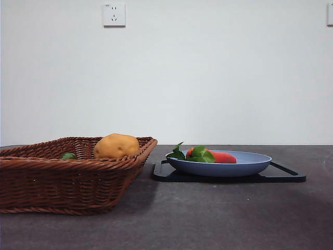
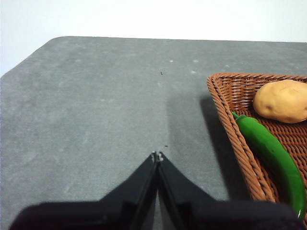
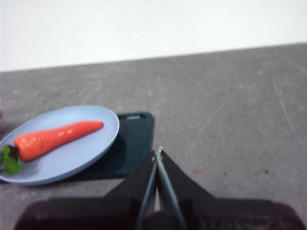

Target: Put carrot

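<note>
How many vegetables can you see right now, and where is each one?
3. The carrot lies on the blue plate, which sits on a black tray. The potato and a green pepper lie in the wicker basket. More could hide behind its rim.

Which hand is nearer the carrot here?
Right. The right hand hangs beside the blue plate holding the carrot; the left hand is past the basket, with no carrot in its view.
</note>
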Controlling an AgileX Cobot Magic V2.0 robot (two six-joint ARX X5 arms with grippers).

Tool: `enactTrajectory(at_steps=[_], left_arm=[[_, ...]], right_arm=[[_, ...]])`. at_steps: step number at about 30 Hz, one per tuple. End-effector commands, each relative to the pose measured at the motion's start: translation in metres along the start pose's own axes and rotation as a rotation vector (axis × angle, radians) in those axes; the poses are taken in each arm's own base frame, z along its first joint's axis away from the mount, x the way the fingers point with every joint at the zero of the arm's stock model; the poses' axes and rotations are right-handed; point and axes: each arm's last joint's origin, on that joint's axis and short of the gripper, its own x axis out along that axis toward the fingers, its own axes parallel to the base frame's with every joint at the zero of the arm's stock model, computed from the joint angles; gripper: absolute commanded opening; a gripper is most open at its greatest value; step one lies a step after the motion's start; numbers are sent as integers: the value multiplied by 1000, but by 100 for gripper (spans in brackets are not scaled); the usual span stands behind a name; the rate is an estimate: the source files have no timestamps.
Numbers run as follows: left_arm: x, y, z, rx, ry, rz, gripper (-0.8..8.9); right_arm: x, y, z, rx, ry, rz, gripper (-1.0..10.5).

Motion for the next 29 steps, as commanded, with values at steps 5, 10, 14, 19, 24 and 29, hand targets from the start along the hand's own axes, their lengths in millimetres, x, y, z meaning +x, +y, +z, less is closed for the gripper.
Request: enactTrajectory(at_steps=[5,10,14,19,24,29], left_arm=[[1,0,-3,1,0,3,8],[1,0,-3,1,0,3,8],[1,0,-3,1,0,2,8],[1,0,-3,1,0,3,8],[1,0,-3,1,0,2,8],[1,0,-3,1,0,2,8]], right_arm=[[3,0,-13,-2,18,25,4],[2,0,-13,9,16,30,4],[2,0,-13,59,16,25,4],[3,0,-13,58,23,18,4],[3,0,-13,58,23,18,4],[3,0,-13,58,23,18,4]])
